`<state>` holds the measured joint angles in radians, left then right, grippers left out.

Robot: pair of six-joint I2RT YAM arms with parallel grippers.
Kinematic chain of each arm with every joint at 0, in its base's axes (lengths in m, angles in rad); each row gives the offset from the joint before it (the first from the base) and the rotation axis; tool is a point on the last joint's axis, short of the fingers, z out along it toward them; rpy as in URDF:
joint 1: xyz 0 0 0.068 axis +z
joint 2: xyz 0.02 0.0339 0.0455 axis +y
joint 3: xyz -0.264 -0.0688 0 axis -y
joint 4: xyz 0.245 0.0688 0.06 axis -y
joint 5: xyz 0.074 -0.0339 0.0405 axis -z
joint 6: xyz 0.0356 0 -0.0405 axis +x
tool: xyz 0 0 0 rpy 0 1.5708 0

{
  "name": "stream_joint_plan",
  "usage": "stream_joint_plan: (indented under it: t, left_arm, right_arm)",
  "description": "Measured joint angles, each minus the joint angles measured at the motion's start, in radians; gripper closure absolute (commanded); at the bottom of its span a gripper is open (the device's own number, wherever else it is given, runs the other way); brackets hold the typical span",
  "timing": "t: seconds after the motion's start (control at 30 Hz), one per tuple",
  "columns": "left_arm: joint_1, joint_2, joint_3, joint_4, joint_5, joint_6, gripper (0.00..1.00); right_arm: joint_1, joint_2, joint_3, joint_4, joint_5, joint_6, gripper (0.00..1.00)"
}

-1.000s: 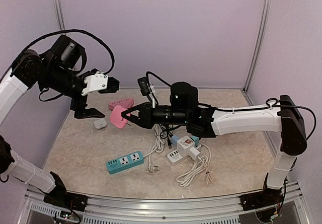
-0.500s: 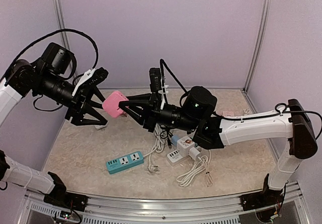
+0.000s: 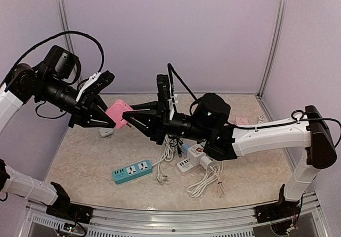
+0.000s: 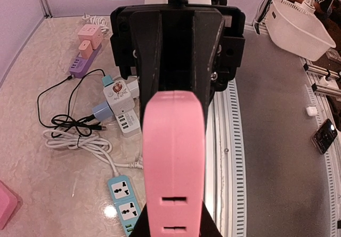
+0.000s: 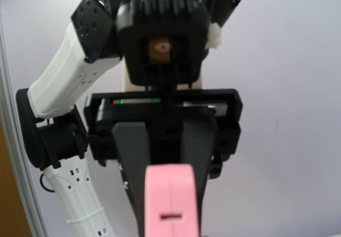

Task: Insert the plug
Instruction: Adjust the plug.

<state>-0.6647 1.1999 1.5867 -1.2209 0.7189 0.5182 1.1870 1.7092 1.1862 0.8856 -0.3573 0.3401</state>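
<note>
A pink plug block [image 3: 118, 113] with slot openings on its face hangs in mid-air above the back left of the table. Both grippers grip it from opposite ends. My left gripper [image 3: 109, 121] comes in from the left and is shut on it. My right gripper [image 3: 130, 119] reaches in from the right and is also shut on it. In the left wrist view the pink block [image 4: 173, 157] fills the centre, with the right gripper [image 4: 176, 50] behind it. In the right wrist view the block [image 5: 169, 199] sits low, with the left gripper [image 5: 160, 136] beyond it.
On the table lie a teal power strip [image 3: 132, 171], white cube adapters [image 3: 197, 157], a coiled white cable [image 3: 205, 184], a small white adapter [image 3: 105, 132] and a purple strip [image 4: 82, 61] with pink cubes. A metal rail [image 3: 170, 215] edges the near side.
My right gripper lifted the pink block higher and carried it back. My left gripper swung in and shut on its other end.
</note>
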Motion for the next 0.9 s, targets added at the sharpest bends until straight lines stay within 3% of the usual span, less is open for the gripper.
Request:
stream_joint_plan:
  t: [0.03,0.07,0.17,0.23,0.3,0.47,0.57,0.7,0.9]
  left_arm:
    - [0.0,0.0,0.0,0.0,0.0,0.0,1.0]
    - [-0.001,0.0,0.0,0.0,-0.002,0.0,1.0]
    - [-0.005,0.0,0.0,-0.006,-0.023,0.0,1.0]
    - [-0.01,-0.005,-0.007,-0.003,-0.057,0.002,1.0]
    - [-0.016,-0.015,-0.027,-0.002,-0.113,0.007,1.0]
    - [-0.081,-0.005,-0.085,-0.042,-0.295,0.047,1.0]
    - [-0.114,0.028,-0.093,-0.063,-0.367,0.069,1.0]
    - [-0.137,0.053,-0.094,-0.075,-0.415,0.087,1.0]
    - [-0.156,0.061,-0.094,-0.083,-0.44,0.096,1.0]
  right_arm:
    - [0.0,0.0,0.0,-0.001,0.0,-0.002,1.0]
    - [0.0,0.0,0.0,-0.004,0.0,-0.002,0.91]
    - [0.0,-0.012,0.002,-0.048,0.005,-0.022,0.51]
    - [0.0,-0.031,0.019,-0.174,0.029,-0.053,0.39]
    - [0.0,-0.037,0.067,-0.348,0.064,-0.103,0.34]
    - [0.0,-0.038,0.23,-0.757,0.144,-0.217,0.33]
    - [0.0,-0.038,0.27,-0.9,0.162,-0.26,0.36]
    - [-0.005,-0.035,0.275,-0.998,0.155,-0.287,0.41]
    - [-0.013,-0.005,0.277,-1.005,0.096,-0.282,0.55]
